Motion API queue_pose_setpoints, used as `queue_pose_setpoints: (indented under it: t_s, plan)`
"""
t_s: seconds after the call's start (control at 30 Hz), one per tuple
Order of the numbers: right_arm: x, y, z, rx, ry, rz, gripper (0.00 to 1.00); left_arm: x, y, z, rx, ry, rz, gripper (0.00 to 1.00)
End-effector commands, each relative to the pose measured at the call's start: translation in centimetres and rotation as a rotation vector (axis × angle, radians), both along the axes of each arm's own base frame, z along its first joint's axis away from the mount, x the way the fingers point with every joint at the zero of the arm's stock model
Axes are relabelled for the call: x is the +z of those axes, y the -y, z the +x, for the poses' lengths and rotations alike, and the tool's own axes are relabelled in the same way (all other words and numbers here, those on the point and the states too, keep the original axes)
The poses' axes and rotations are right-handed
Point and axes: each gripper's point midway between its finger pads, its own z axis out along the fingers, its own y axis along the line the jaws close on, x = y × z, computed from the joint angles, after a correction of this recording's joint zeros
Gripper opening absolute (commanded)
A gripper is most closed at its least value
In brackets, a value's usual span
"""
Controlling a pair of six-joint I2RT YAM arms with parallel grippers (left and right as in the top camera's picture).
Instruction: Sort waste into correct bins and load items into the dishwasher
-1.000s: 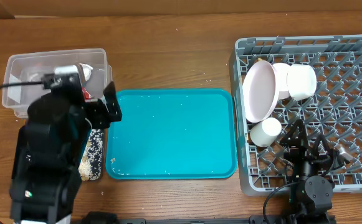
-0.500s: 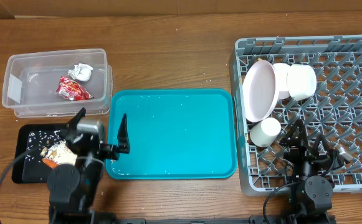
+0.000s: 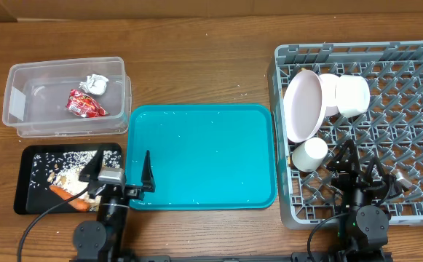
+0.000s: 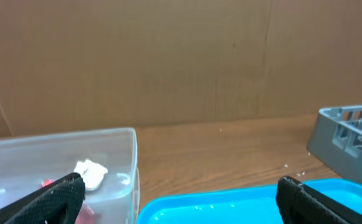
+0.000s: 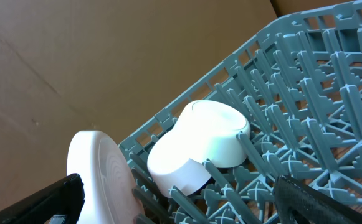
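Sorting looks nearly done: wrapper [image 3: 85, 103] and tissue [image 3: 95, 83] lie in the tub [image 3: 65, 64], carrot [image 3: 69, 193] and rice [image 3: 65, 155] on the black tray [image 3: 25, 196], plate [image 3: 303, 105], bowls [image 3: 351, 94] and cup [image 3: 311, 153] in the rack [image 3: 357, 49], chopsticks unseen, left hand [image 3: 118, 169] and right hand [image 3: 360, 167] both spread open, empty.

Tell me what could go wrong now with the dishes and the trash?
The plate stands on edge in the grey rack, beside the bowls. A bump from the right gripper close by might topple it. The left gripper hangs open over the black tray's corner, next to the teal tray. A low move could nudge the black tray and scatter rice.
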Motion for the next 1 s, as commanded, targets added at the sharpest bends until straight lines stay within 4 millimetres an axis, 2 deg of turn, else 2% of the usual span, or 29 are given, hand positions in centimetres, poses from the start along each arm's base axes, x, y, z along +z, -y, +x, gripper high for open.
queue_pose_setpoints:
  t_s: [0.0, 0.13, 0.97]
  plan:
    - [0.2, 0.1, -0.1, -0.005, 0.015, 0.002, 1.00, -2.5, 0.0, 0.5, -0.005, -0.017, -0.017, 1.00]
    - [0.2, 0.1, -0.1, -0.005, 0.015, 0.002, 1.00, -5.1, 0.0, 0.5, -0.003, -0.124, -0.013, 1.00]
    - [0.2, 0.1, -0.1, -0.005, 0.015, 0.002, 1.00, -5.1, 0.0, 0.5, 0.000, -0.126, -0.014, 1.00]
